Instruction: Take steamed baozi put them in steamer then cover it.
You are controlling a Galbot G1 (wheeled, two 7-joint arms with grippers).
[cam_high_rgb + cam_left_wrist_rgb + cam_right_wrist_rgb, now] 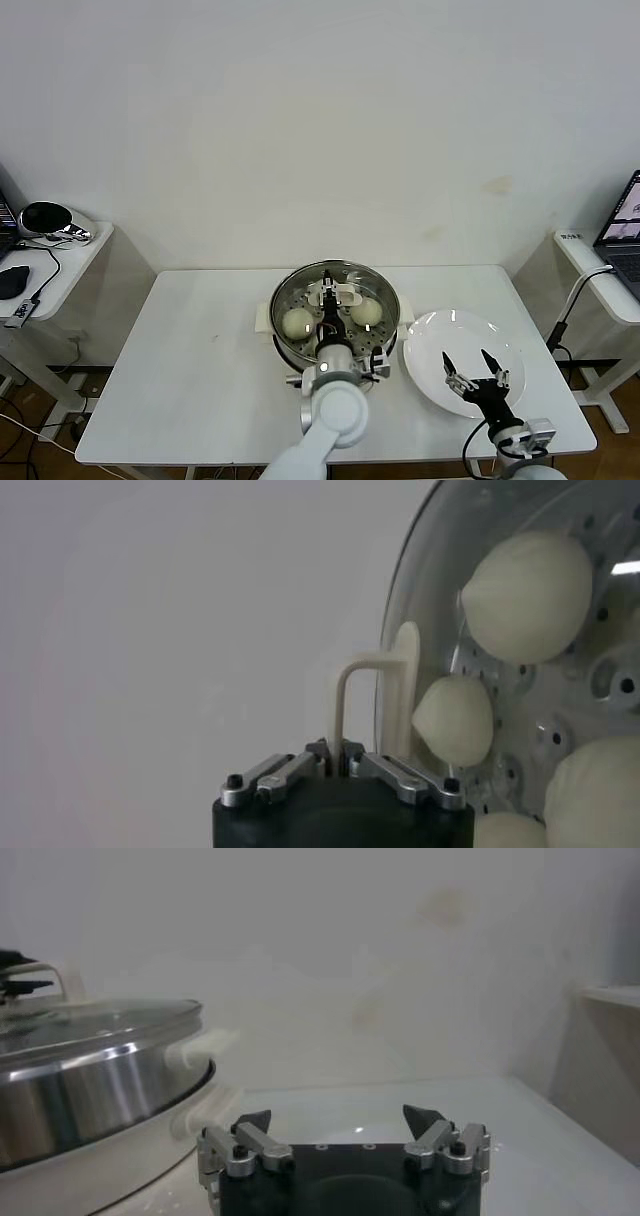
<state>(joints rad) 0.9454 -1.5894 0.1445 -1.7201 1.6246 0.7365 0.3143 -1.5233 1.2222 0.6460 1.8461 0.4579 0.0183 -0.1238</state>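
The left gripper (329, 301) is releasing the lid's (335, 300) handle (372, 705) with jaws opening, the lid seated on the steamer (75, 1103) at mid-desk (190, 370) over the buns (297, 322). The right gripper (475, 368) is hovering over the plate (430, 340), jaws wide and empty.

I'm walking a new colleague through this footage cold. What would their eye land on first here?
Probably the steamer at the middle of the white table, the glass cover on it and baozi visible through it. The left gripper is letting go of the cover's cream handle. To the robot's right, the right gripper hangs open over the bare white plate.
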